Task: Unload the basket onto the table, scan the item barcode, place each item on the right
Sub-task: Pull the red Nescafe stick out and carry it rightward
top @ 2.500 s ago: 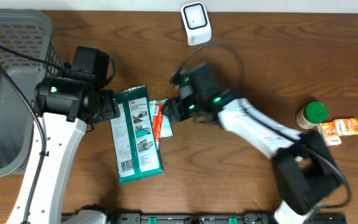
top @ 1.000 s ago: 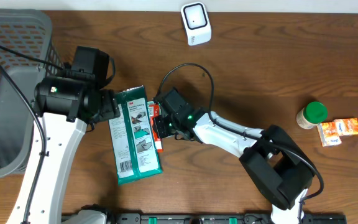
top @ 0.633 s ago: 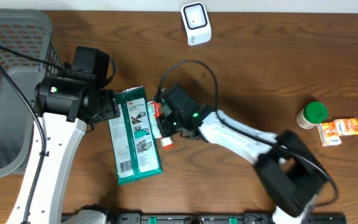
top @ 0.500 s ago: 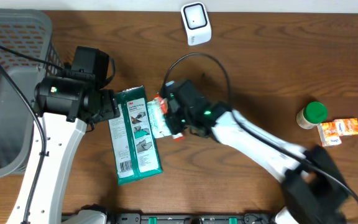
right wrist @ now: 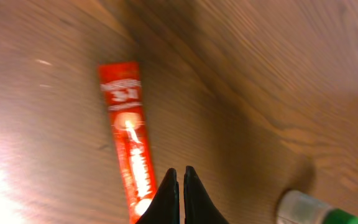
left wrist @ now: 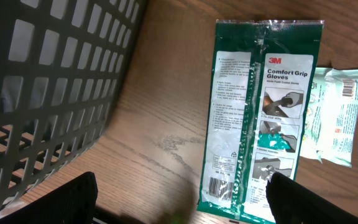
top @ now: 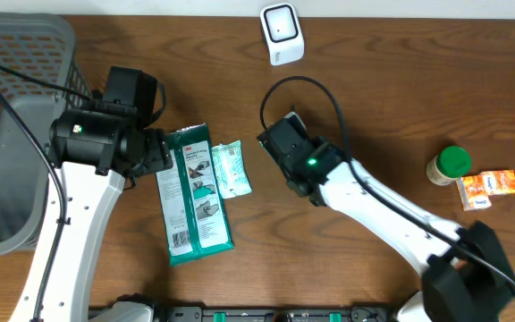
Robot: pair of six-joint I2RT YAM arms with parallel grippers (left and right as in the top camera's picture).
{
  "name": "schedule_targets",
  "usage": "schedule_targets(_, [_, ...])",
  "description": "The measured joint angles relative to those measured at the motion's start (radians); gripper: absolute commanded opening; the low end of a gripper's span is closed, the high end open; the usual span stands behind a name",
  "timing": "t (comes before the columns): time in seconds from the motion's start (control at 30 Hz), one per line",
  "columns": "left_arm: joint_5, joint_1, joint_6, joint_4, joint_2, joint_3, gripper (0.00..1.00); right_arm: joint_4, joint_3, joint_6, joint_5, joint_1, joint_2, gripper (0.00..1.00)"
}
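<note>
A red stick packet (right wrist: 129, 149) shows only in the right wrist view, blurred, just left of my right gripper (right wrist: 180, 171). That gripper is shut, and nothing shows between its fingertips. From overhead the right gripper (top: 280, 143) hangs right of a pale green packet (top: 229, 168), and the red packet is hidden under the arm. The white scanner (top: 280, 33) stands at the far edge. A green gloves package (left wrist: 260, 118) lies with its barcode (left wrist: 219, 184) facing up, its lower end between the fingers of my open left gripper (left wrist: 185, 202).
A grey mesh basket (top: 7, 134) fills the left side, close beside the left arm. A green-lidded bottle (top: 450, 165) and a small orange box (top: 488, 188) stand at the right. The bottle's top (right wrist: 306, 211) shows low in the right wrist view.
The right gripper closed at the red packet beside the green package, then swung right and away from the pale packet. The red packet left its spot. The left arm stayed put.
</note>
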Motion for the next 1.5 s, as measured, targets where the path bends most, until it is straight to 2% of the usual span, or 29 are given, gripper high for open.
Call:
schedule_targets(0.1, [0.0, 0.0, 0.0, 0.0, 0.0, 0.0, 0.88, 0.014, -0.001, -0.002, 0.05, 0.0, 0.071, 0.01])
schedule_targets(0.13, [0.0, 0.0, 0.0, 0.0, 0.0, 0.0, 0.88, 0.023, -0.003, 0.0, 0.059, 0.0, 0.094, 0.06])
schedule_targets(0.23, [0.0, 0.0, 0.0, 0.0, 0.0, 0.0, 0.88, 0.033, -0.006, 0.034, 0.066, 0.0, 0.132, 0.26])
schedule_targets(0.27, [0.0, 0.0, 0.0, 0.0, 0.0, 0.0, 0.88, 0.032, -0.007, 0.044, 0.065, -0.001, 0.135, 0.43])
schedule_targets(0.33, [0.0, 0.0, 0.0, 0.0, 0.0, 0.0, 0.88, 0.03, -0.006, 0.062, 0.054, -0.01, 0.132, 0.65])
schedule_targets(0.43, [0.0, 0.0, 0.0, 0.0, 0.0, 0.0, 0.88, -0.004, -0.005, 0.052, -0.005, -0.051, 0.113, 0.72])
schedule_targets(0.53, [0.0, 0.0, 0.0, 0.0, 0.0, 0.0, 0.88, -0.052, -0.001, 0.023, -0.141, -0.128, 0.068, 0.67])
schedule_targets(0.63, [0.0, 0.0, 0.0, 0.0, 0.0, 0.0, 0.88, -0.103, 0.011, -0.009, -0.3, -0.217, 0.026, 0.47])
schedule_targets(0.67, [0.0, 0.0, 0.0, 0.0, 0.0, 0.0, 0.88, -0.113, 0.012, -0.011, -0.339, -0.244, 0.019, 0.44])
schedule_targets(0.8, [0.0, 0.0, 0.0, 0.0, 0.0, 0.0, 0.88, -0.113, -0.007, -0.035, -0.521, -0.362, 0.016, 0.44])
schedule_targets(1.0, [0.0, 0.0, 0.0, 0.0, 0.0, 0.0, 0.88, 0.028, -0.124, -0.104, -0.674, -0.398, 0.023, 0.46])
schedule_targets(1.1, [0.0, 0.0, 0.0, 0.0, 0.0, 0.0, 0.88, 0.09, -0.183, -0.148, -0.716, -0.397, 0.029, 0.45])
schedule_targets(1.3, [0.0, 0.0, 0.0, 0.0, 0.0, 0.0, 0.88, 0.258, -0.282, -0.192, -0.709, -0.397, 0.022, 0.34])
schedule_targets(1.4, [0.0, 0.0, 0.0, 0.0, 0.0, 0.0, 0.88, 0.365, -0.324, -0.204, -0.692, -0.397, 0.011, 0.21])
schedule_targets(1.5, [0.0, 0.0, 0.0, 0.0, 0.0, 0.0, 0.88, 0.404, -0.347, -0.208, -0.678, -0.396, 0.002, 0.09])
